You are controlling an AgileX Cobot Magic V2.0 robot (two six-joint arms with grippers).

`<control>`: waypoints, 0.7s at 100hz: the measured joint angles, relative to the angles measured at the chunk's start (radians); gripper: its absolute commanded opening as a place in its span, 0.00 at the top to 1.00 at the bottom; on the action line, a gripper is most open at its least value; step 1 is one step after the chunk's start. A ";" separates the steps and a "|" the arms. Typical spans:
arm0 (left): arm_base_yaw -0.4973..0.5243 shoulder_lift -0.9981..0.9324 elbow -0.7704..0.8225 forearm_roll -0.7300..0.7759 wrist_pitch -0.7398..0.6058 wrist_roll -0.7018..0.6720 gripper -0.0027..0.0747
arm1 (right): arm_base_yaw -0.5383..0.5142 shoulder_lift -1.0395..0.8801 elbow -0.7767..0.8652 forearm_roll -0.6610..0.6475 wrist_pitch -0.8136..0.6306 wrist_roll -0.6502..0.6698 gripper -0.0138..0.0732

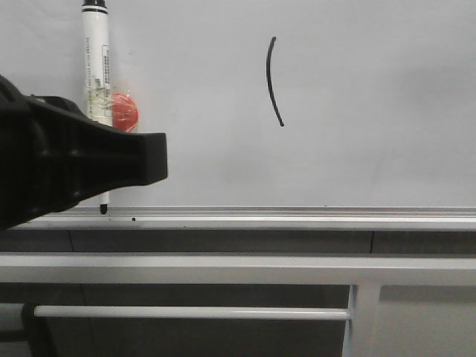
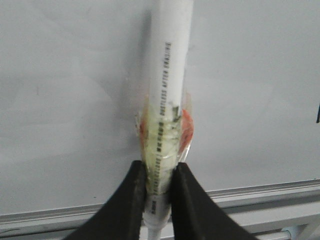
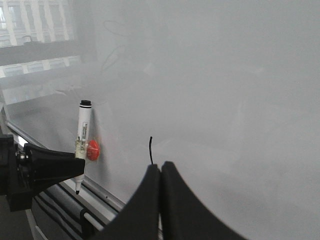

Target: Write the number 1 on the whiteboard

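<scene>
One black number 1 (image 1: 274,82) on whiteboard (image 1: 372,111); left gripper (image 2: 159,176) grasping marker (image 1: 97,67), label unreadable; right gripper (image 3: 160,172) clenched.

White glossy whiteboard (image 1: 357,89), curved black number 1 (image 1: 273,82) on it, silver rail (image 1: 297,217) below

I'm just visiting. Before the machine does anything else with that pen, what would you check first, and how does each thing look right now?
1. Stroke drawn on the board: ok, one thin, slightly curved black line.
2. Left end effector gripping the pen: ok, fingers clamp its barrel.
3. Pen tip clear of the stroke: ok, it points down at the rail, well to the left.
4. Pen cap off: ok.
5. Right end effector: ok, shut and holding nothing.
6. Red disc taped to the pen: cannot tell its purpose.
</scene>
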 measured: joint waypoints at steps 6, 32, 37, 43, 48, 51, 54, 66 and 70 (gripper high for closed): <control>0.000 0.000 -0.006 0.000 0.000 0.000 0.99 | 0.000 0.000 0.000 0.000 0.000 0.000 0.92; 0.073 0.003 -0.041 0.000 -0.024 -0.001 0.99 | 0.000 0.000 0.000 0.000 0.000 0.000 0.92; 0.081 0.003 -0.047 -0.002 -0.036 -0.001 0.99 | 0.000 0.000 0.000 0.000 0.000 0.000 0.92; 0.086 0.003 -0.049 -0.005 -0.047 -0.001 0.99 | 0.000 0.000 0.000 0.000 0.000 0.000 0.92; 0.088 0.003 -0.050 -0.005 -0.049 -0.001 0.99 | 0.000 0.000 0.000 0.000 0.000 0.000 0.92; 0.088 0.003 -0.052 -0.005 -0.050 -0.001 0.99 | 0.000 0.000 0.000 0.000 0.000 0.000 0.92; 0.089 0.003 -0.051 -0.005 -0.051 -0.001 0.99 | 0.000 0.000 0.000 0.000 0.000 0.000 0.92; 0.089 0.003 -0.054 -0.009 -0.053 -0.001 0.99 | 0.000 0.000 0.000 0.000 0.000 0.000 0.92; 0.089 0.003 -0.054 -0.009 -0.053 -0.001 0.99 | 0.000 0.000 0.000 0.000 0.000 0.000 0.92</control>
